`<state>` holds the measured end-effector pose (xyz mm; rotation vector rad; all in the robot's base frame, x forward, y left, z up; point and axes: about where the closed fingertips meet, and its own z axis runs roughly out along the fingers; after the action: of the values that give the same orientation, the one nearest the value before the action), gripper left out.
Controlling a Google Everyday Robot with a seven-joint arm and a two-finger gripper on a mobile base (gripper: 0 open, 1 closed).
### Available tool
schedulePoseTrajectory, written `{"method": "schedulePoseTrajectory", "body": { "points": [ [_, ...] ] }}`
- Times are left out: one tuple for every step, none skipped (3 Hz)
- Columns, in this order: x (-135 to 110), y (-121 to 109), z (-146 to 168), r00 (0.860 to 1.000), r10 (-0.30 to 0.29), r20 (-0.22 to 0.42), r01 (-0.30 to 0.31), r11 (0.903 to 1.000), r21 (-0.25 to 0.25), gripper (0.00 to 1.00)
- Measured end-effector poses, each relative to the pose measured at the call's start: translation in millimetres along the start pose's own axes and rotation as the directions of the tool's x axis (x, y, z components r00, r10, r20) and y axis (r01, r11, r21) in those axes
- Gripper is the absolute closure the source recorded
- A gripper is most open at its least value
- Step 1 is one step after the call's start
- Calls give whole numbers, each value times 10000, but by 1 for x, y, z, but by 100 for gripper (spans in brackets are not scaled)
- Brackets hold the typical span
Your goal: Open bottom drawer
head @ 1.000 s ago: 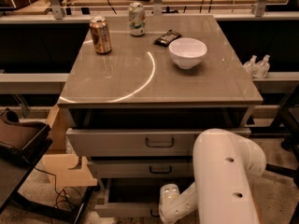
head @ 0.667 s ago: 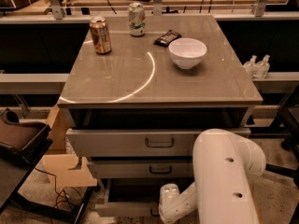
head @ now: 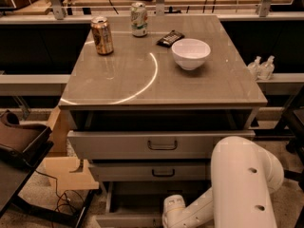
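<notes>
The arm shifted right and the bottom drawer came out a bit further; the tabletop items sit in the same spots. Judgement: the pull is paused or finished, not mid-stroke.

Nearest, in front of the cabinet's lower right: the white robot arm (head: 244, 184), its wrist (head: 174, 208) low by the cabinet's base. The gripper is cut off below the frame edge there, but it is closed; whether it is gripping can't be told.

The bottom drawer (head: 142, 198) is the cabinet's lowest one. It already stands pulled out, plain grey inside showing and front at the frame's bottom edge; handle not visible. Task looks largely done, though how far it could still travel is unclear.

Above it are the middle drawer (head: 123, 171) and the top drawer (head: 118, 145), each with a dark loop handle. The top one stands a little proud, with a dark gap under the cabinet top (head: 204, 87).

On that top:
- white bowl (head: 190, 52), right rear
- dark packet (head: 170, 38), just behind the bowl
- brown can (head: 102, 35), left rear
- green-white can (head: 138, 19), at the back edge
- a curved light reflection across the middle

Left of the cabinet are cardboard (head: 66, 172) and a dark seat (head: 21, 141). Right of it stand two small bottles (head: 261, 68). Behind it runs a rail, with a wooden desk beyond.
</notes>
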<state>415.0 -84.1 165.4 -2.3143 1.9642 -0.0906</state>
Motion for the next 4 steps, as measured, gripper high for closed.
{"method": "schedulePoseTrajectory", "body": {
  "points": [
    [0, 0, 0, 10000, 0, 0, 0, 10000, 1, 100],
    [1, 6, -3, 10000, 5, 59, -7, 9998, 184, 100],
    [1, 6, -2, 10000, 6, 61, -7, 9998, 210, 100],
    [3, 11, -7, 10000, 4, 79, -7, 9991, 415, 100]
  ]
}}
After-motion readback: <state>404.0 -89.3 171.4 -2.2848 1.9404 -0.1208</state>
